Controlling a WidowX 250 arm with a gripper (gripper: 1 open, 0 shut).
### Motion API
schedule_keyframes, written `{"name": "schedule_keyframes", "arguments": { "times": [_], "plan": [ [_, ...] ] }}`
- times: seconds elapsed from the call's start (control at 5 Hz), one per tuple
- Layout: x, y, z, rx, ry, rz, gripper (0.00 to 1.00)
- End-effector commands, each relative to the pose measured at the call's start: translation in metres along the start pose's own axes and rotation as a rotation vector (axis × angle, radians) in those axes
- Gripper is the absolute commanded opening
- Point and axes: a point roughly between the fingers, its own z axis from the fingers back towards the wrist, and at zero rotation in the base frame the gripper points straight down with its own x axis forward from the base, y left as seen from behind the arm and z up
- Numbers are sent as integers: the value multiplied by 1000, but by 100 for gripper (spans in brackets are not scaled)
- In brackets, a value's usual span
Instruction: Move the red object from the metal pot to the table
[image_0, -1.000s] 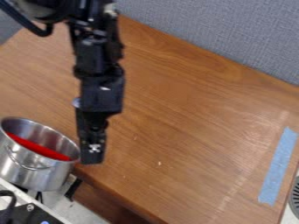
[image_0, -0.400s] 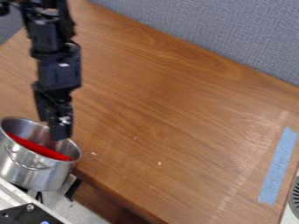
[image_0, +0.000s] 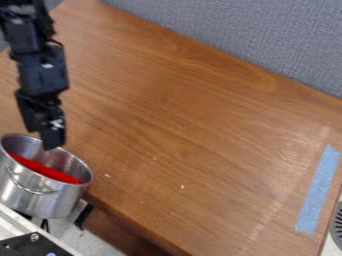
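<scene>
At the front-left corner of the wooden surface (image_0: 201, 110), the black hand (image_0: 54, 140) hangs spread above the metal pot (image_0: 40, 185), where the red object (image_0: 43, 168) lies, seemingly rigid, light and best pinched across its narrow middle.
</scene>
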Motion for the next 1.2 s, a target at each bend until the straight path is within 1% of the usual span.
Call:
{"name": "schedule_keyframes", "arguments": {
  "times": [0.0,0.2,0.4,0.6,0.8,1.0],
  "plan": [
    [27,3,-6,40,-47,63,100],
    [35,-6,-16,65,-67,43,100],
    [42,-15,-25,91,-80,29,100],
    [49,-21,-35,112,-83,19,0],
    [29,-50,-44,121,-90,-19,0],
    [37,-75,-43,142,-80,-74,0]
  ]
}}
